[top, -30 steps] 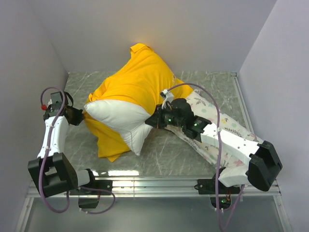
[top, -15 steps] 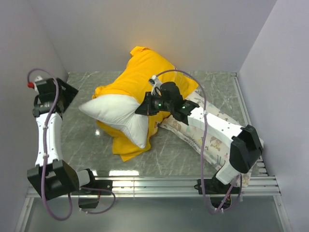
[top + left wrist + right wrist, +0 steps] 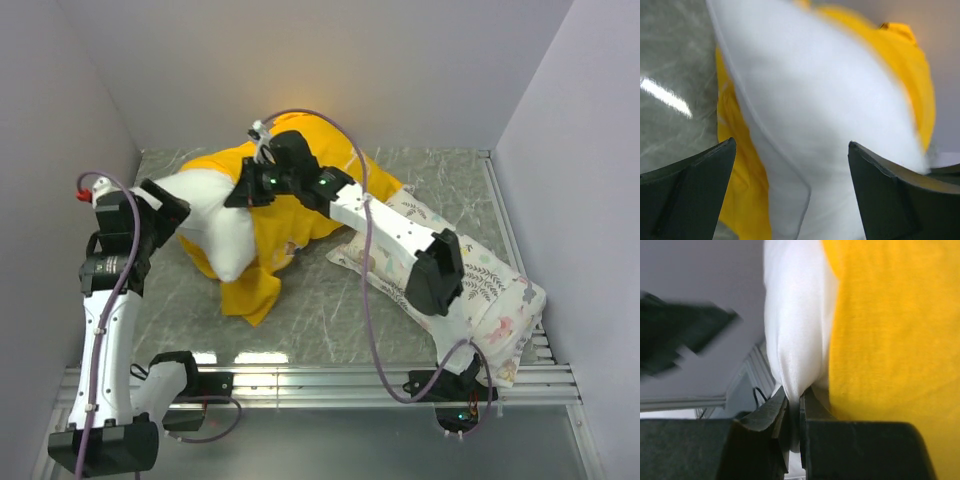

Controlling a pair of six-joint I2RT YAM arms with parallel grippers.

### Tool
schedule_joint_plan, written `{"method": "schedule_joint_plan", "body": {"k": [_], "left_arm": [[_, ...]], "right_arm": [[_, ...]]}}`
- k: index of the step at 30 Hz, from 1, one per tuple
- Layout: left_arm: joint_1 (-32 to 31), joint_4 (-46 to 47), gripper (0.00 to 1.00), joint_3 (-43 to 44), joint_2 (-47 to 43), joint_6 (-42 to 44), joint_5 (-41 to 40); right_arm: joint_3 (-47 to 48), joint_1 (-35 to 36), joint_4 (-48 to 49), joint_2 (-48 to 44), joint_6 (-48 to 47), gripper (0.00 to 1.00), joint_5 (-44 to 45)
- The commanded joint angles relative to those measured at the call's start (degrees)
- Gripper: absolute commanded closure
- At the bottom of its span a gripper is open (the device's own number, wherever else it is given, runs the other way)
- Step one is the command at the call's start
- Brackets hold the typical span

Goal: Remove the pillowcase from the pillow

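Pinching a fold of the plain white pillow [image 3: 790, 315] with the right gripper [image 3: 792, 400], clamping the cloth tight between both fingers right beside the yellow pillowcase [image 3: 880, 315]. Keeping the left gripper [image 3: 791, 145] wide open, spreading its fingers apart in front of the pillow's [image 3: 815, 100] white bulge and gripping nothing; touching it or not, impossible to tell. Resting the pillow [image 3: 215, 225] at the back left of the marbled table [image 3: 340, 310], poking it out leftward from the pillowcase [image 3: 255, 285], with yellow cloth bunching over its right side and trailing out beneath it toward the near edge. Meeting at the pillow from opposite sides: left gripper [image 3: 165, 205] at its left end, right gripper [image 3: 245, 190] at its upper right. Reaching the right arm [image 3: 390, 225] across a printed pillow [image 3: 490, 290] lying along the table's right side, just beside the yellow cloth. Crowding the left gripper in near the left wall [image 3: 60, 120].
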Motion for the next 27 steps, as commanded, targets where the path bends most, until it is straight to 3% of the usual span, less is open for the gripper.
{"method": "schedule_joint_plan", "body": {"k": [1,4,7,13,16,17,18,19,20,26,27], "left_arm": [[-3.8,-1.3,0.01,-3.2,-1.1,-3.3,-4.4],[-6.6,-0.5,0.01,-7.0,-3.3,-5.2,-4.6],[-7.4,1.1,0.01,-12.1,-5.5,-6.7,-4.3],[-7.4,9.3,0.02,-21.2,-5.7,-8.3,-0.3],[-7.4,11.5,0.21,-22.9,-3.3,-9.7,0.0],[-7.4,12.1,0.48,-23.1,-2.7,-10.1,-0.3],[-7.4,12.8,0.61,-23.2,-2.7,-10.2,-0.7],[-7.4,12.5,0.85,-23.0,-2.6,-10.4,-2.1],[-7.4,11.9,1.00,-22.6,-2.2,-10.3,-2.8],[-7.4,6.6,1.00,-17.9,-2.9,-9.5,-10.0],[-7.4,5.1,1.00,-17.1,-3.4,-9.2,-11.3]], "right_arm": [[15.4,1.5,0.1,6.1,2.5,1.00,-1.1],[21.1,2.1,1.9,10.1,5.0,1.00,-2.6],[18.4,2.2,7.2,10.8,8.5,1.00,-4.1],[18.2,3.6,8.9,12.2,9.5,1.00,-4.9],[17.4,3.9,9.4,11.5,9.5,1.00,-5.3],[16.3,4.0,9.3,11.2,9.2,1.00,-4.9],[15.7,4.0,9.5,10.8,8.8,1.00,-4.7],[14.8,4.1,9.7,10.0,8.6,1.00,-4.5],[13.3,4.0,9.9,9.5,8.3,1.00,-4.2],[10.9,4.0,6.3,6.6,3.1,1.00,-0.6],[10.8,4.1,4.1,5.6,0.6,0.96,2.0]]}}
